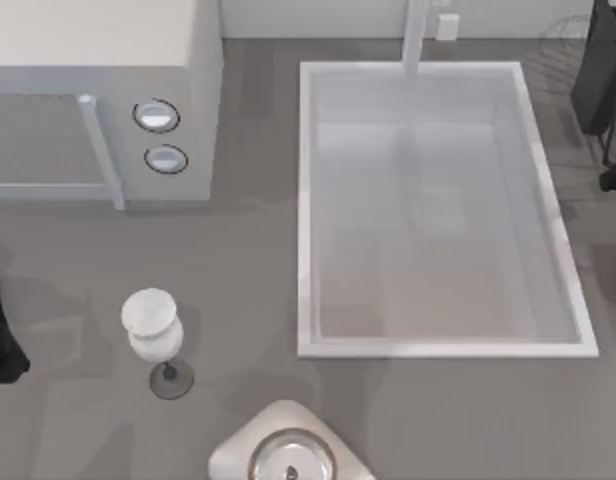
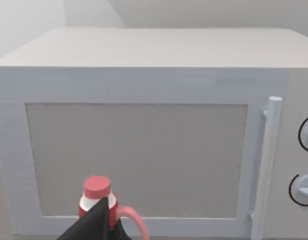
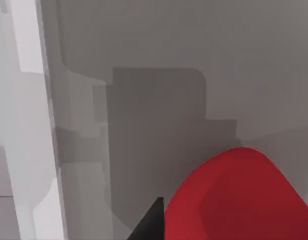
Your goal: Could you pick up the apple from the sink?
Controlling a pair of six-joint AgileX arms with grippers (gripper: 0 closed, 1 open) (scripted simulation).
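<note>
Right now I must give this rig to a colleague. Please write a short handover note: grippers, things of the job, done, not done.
Right arm: at the top view's right edge, beside the sink. In the right wrist view the apple sits very close to a dark finger, over grey surface; a grip looks likely but I cannot confirm it.
Left arm: parked at the top view's left edge, facing the microwave; a red-capped bottle stands near its finger.
Done: the sink basin looks empty from above, so the apple seems out.
Left: verify the hold on the apple.
</note>
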